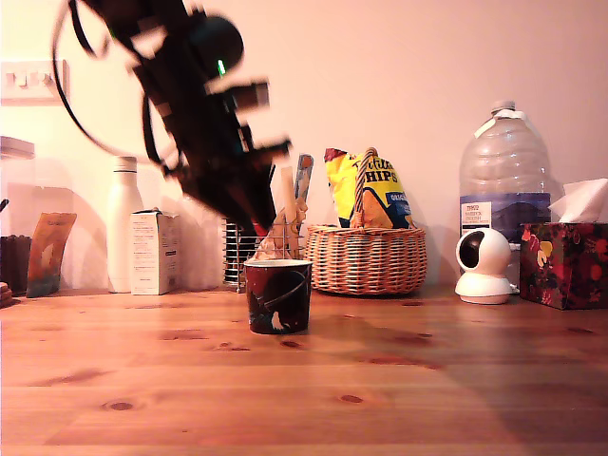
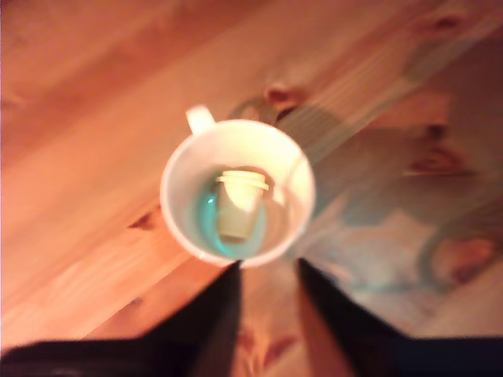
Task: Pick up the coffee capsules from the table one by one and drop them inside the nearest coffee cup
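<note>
Item 1, coffee cup [image 1: 278, 295]: small tapered mug, black with pale swirl print. It stands upright on the wooden table [image 1: 399, 380], roughly midway along its width and nearer the back edge than the front, just in front of a wire utensil holder [image 1: 245, 255]. From the wrist view its pale interior is open to me.

Item 2, coffee capsule [image 2: 240, 204]: one pale capsule lies on its side on the cup's floor, beside a greenish patch (a tint or reflection; I cannot tell which).

Item 3, gripper [image 2: 267, 271]: two dark fingers [image 2: 216, 314] slightly apart with bare table showing between them, nothing held. It hangs above the cup, the tips near the rim in the wrist view; the exterior view shows the arm blurred.

Item 4, background along the back edge: white bottle [image 1: 124, 223], small white carton [image 1: 153, 252], wicker basket [image 1: 368, 257] with a crisp packet [image 1: 378, 190], large water bottle [image 1: 504, 185], round white camera [image 1: 483, 266], tissue box [image 1: 570, 261].

Step in hand, as I judge it: the drop into the cup looks done, with this capsule delivered and the hand empty.

Next move: I see no other capsule on the table in either view, so I would lift clear of the rim without nudging the cup, then look over the tabletop for any capsule left before committing to another reach.
</note>
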